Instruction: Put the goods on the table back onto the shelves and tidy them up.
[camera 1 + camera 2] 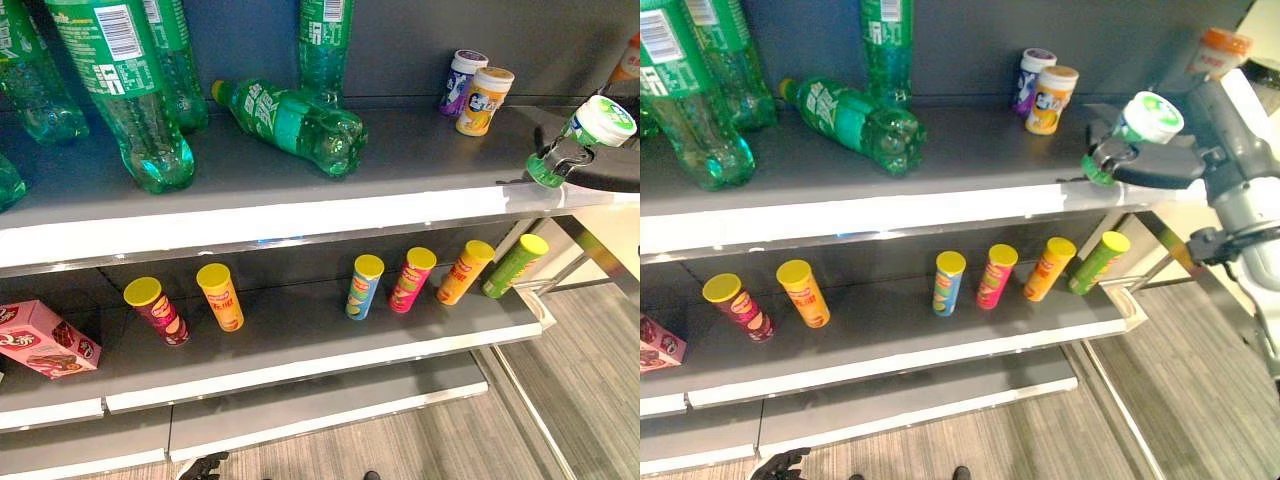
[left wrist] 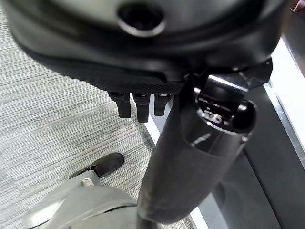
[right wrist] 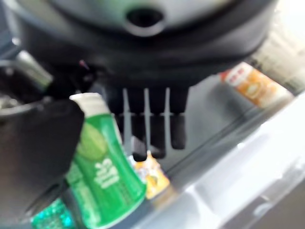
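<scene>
The right robot hand point(image 1: 1145, 165) is gripping a green jar point(image 1: 1135, 133) with a white lid, tilted, hovering at the upper shelf point(image 1: 970, 165) right end. The left robot hand point(image 2: 143, 102) is hanging relaxed.

A: What sits on the top shelf point(image 1: 420, 175)?
B: Standing bottles point(image 1: 120, 90) at the left, a toppled bottle point(image 1: 295, 122) mid-shelf, two small tubs point(image 1: 475, 95) behind at the right, and the right hand point(image 1: 1160, 160) holding a tub point(image 1: 1140, 130) over the right end.
A: And below?
B: A box point(image 1: 45, 338) far left on the lower shelf point(image 1: 300, 345), then six canisters point(image 1: 365, 287) in a row.
</scene>
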`<state>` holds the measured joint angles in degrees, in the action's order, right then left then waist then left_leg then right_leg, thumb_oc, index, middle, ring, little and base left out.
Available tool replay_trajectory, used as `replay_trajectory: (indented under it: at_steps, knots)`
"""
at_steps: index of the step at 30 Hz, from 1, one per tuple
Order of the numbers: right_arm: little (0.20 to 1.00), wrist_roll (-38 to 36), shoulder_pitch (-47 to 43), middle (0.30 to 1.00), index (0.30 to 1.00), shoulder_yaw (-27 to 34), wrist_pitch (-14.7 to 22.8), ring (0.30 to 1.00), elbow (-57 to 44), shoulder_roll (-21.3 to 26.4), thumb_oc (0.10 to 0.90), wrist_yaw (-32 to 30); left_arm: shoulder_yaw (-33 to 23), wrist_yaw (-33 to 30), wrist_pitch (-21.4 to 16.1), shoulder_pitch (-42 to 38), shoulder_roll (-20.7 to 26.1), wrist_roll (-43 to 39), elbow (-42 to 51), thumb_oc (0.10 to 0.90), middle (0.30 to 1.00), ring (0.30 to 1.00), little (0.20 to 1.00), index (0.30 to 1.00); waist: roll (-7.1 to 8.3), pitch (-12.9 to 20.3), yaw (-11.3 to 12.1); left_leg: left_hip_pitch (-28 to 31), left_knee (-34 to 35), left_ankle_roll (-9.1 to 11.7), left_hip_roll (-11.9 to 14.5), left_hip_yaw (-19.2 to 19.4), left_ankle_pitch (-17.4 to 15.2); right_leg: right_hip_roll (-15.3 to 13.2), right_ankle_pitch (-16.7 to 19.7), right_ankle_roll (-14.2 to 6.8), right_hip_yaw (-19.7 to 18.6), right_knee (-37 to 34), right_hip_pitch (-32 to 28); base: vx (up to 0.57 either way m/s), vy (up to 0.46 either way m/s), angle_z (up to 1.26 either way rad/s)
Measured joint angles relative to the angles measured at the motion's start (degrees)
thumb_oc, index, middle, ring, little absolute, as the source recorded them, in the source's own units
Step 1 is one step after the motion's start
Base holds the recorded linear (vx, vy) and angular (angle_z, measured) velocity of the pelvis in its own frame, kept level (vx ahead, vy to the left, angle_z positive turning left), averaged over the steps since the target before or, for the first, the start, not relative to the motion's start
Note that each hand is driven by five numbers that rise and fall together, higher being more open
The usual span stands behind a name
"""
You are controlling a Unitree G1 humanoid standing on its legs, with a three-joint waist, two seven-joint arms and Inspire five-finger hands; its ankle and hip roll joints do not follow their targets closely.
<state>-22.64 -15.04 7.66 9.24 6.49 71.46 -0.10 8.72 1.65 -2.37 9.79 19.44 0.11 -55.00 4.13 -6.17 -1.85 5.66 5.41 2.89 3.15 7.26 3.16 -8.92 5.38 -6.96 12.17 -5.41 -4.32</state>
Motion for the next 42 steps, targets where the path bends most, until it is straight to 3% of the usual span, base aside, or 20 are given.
replay_trajectory:
  at_steps: [9,38,39,41,42]
  knots:
    - [0.300,1.80,-5.66,0.300,0.300,-8.22,-1.33,0.300,4.99,0.00,0.400,-0.02,0.01,0.06,-0.13,-0.61,0.17,-0.01,0.01,0.800,0.900,0.900,0.900,0.900,0.66,-0.37,1.20,-0.11,0.00,-0.03,-0.01,-0.27,-0.01,-0.03,-0.01,-0.01,0.23,-0.12,-0.03,0.00,0.000,0.00]
    - [0.300,6.79,-12.95,0.300,0.300,-14.05,-2.28,0.300,7.59,0.00,0.400,-1.70,-0.03,-0.20,-0.14,-1.04,0.16,-0.10,0.02,0.800,0.900,0.900,0.900,0.900,0.83,-1.66,1.19,-0.25,-0.02,-0.03,-0.02,-1.56,0.00,-0.07,-0.31,-0.36,1.62,-0.39,-0.69,0.00,-0.003,0.02]
    - [0.735,6.79,-12.95,0.735,0.735,-14.04,-2.27,0.735,7.82,0.00,0.690,-1.70,-0.03,-0.20,-0.14,-1.04,0.16,-0.10,0.03,0.800,0.900,0.900,0.900,0.900,0.83,-1.66,1.19,-0.21,-0.02,-0.03,-0.02,-1.56,0.00,-0.07,-0.31,-0.36,1.63,-0.39,-0.74,0.00,0.000,0.00]
    - [0.900,6.79,-12.95,0.900,0.900,-14.00,-2.28,0.900,7.86,0.00,0.800,-1.71,-0.03,-0.21,-0.14,-1.02,0.16,-0.10,0.02,0.800,0.900,0.900,0.900,0.900,0.83,-1.66,1.19,-0.21,-0.02,-0.03,-0.02,-1.57,0.00,-0.07,-0.31,-0.36,1.64,-0.38,-0.74,0.00,0.000,0.00]
    - [0.900,6.79,-12.95,0.900,0.900,-13.98,-2.28,0.900,7.90,0.00,0.800,-1.72,-0.03,-0.21,-0.14,-1.03,0.16,-0.11,0.02,0.800,0.900,0.900,0.900,0.900,0.83,-1.66,1.18,-0.21,-0.02,-0.03,-0.02,-1.57,0.00,-0.07,-0.31,-0.35,1.64,-0.38,-0.74,0.00,0.000,0.00]
